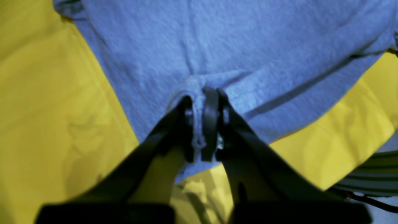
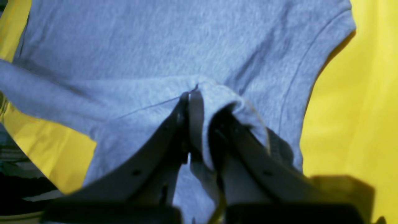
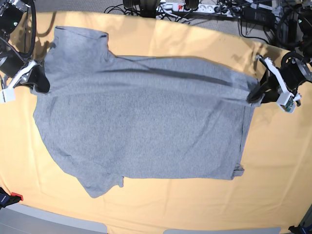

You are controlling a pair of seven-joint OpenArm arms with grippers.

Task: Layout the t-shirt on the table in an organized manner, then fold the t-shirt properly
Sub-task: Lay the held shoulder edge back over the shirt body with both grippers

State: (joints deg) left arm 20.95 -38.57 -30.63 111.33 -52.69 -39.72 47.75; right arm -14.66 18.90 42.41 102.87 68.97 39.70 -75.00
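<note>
The grey t-shirt (image 3: 146, 126) lies spread plain side up on the yellow-orange table (image 3: 195, 44), sleeves toward the left and hem toward the right. A long fold runs along its far edge. My right gripper (image 3: 43, 83) is shut on the shirt's left end between the sleeves; its wrist view shows the right gripper (image 2: 199, 102) pinching a bunched ridge of the t-shirt (image 2: 155, 40). My left gripper (image 3: 253, 95) is shut on the far corner of the hem; close up, the left gripper (image 1: 205, 99) clamps a fold of the t-shirt (image 1: 217, 40).
Cables and a power strip (image 3: 190, 7) lie beyond the table's far edge. A small red object (image 3: 14, 197) sits at the near left corner. The table's curved front edge (image 3: 146, 226) runs along the bottom. Bare cloth (image 3: 278, 161) lies right of the hem.
</note>
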